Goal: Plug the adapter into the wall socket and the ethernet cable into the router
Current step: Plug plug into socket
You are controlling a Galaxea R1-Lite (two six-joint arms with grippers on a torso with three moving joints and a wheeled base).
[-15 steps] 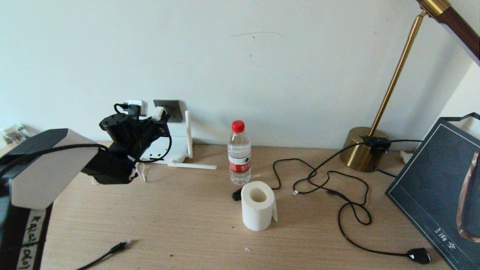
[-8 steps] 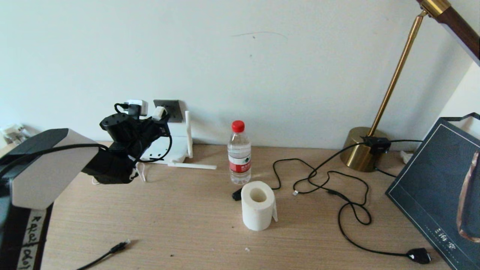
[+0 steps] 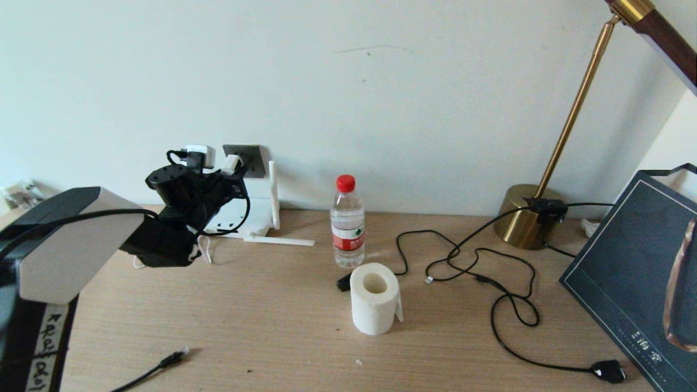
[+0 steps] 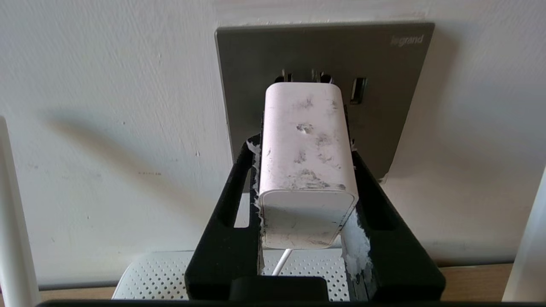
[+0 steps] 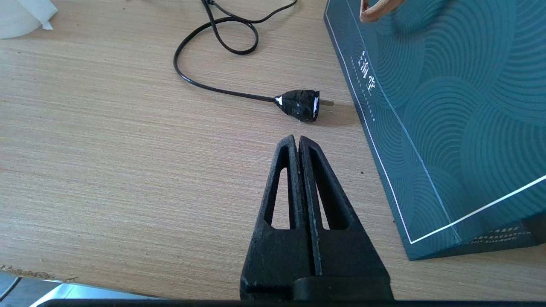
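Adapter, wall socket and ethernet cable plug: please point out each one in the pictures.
adapter (image 4: 305, 157), left wrist view, its scuffed top face.
wall socket (image 4: 384, 111), left wrist view, bare grey plate.
ethernet cable (image 3: 173, 357), head view, its plug end.

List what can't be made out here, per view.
- Left wrist view: prongs of the small white cube adapter hidden behind its own body against the dark-grey wall socket plate; seating unclear.
- Head view: flat white router partly blocked by the left hand.
- Head view: thin black ethernet cable cut off by the bottom edge.
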